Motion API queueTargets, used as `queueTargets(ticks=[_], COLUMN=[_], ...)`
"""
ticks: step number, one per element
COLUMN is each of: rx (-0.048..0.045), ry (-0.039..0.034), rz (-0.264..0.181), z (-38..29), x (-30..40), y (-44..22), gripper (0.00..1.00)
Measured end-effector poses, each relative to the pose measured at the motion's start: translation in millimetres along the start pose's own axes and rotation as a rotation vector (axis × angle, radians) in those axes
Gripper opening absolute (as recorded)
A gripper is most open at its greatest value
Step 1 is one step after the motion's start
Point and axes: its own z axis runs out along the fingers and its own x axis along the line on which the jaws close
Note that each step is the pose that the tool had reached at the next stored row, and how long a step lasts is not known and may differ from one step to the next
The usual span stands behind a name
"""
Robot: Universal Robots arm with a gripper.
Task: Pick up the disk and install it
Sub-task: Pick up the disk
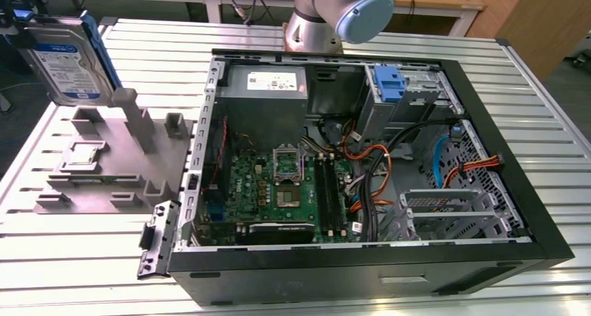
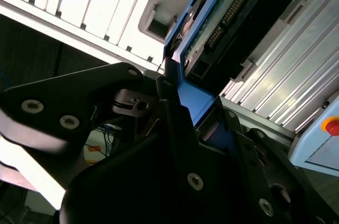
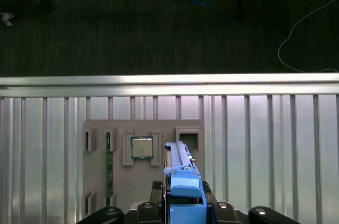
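The disk (image 1: 66, 60), a silver-grey hard drive with a white-and-blue label in a blue carrier, hangs upright and slightly tilted at the exterior view's far left. It is in the air above the grey parts holder (image 1: 102, 171). My gripper (image 1: 23, 17) is shut on its upper end. In the first wrist view the blue carrier edge of the disk (image 3: 183, 181) runs out from between the dark fingers (image 3: 151, 209), over the holder (image 3: 143, 128). In the second wrist view the disk's green circuit-board side (image 2: 222, 12) shows beyond the gripper (image 2: 183, 105).
An open computer case (image 1: 544, 240) lies in the middle of the slatted metal table (image 1: 55, 274), with motherboard, cables, a blue latch piece (image 1: 392, 84) and a metal drive cage (image 1: 452, 209). The arm's base (image 1: 319, 19) stands behind the case. A processor chip (image 3: 141, 148) rests on the holder.
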Motion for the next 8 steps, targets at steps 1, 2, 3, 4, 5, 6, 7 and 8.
queueTargets(ticks=[1,2,3,4,5,6,7,8], rx=[-0.0001,-0.0001,-0.0001,-0.0001,0.0000,0.0000,0.0000,0.0000], ry=[0.0002,0.0004,0.0006,0.0008,0.0010,0.0011,0.0013,0.0016], rz=[0.000,0.000,0.000,0.000,0.000,0.000,0.000,0.000], z=[-0.4,-0.9,-1.3,-1.7,-2.1,-2.5,-3.0,-3.4], x=[0.0,0.0,0.0,0.0,0.0,0.1,0.1,0.1], y=[0.0,0.0,0.0,0.0,0.0,0.0,0.0,0.1], gripper=[0.36,0.36,0.36,0.36,0.36,0.36,0.36,0.36])
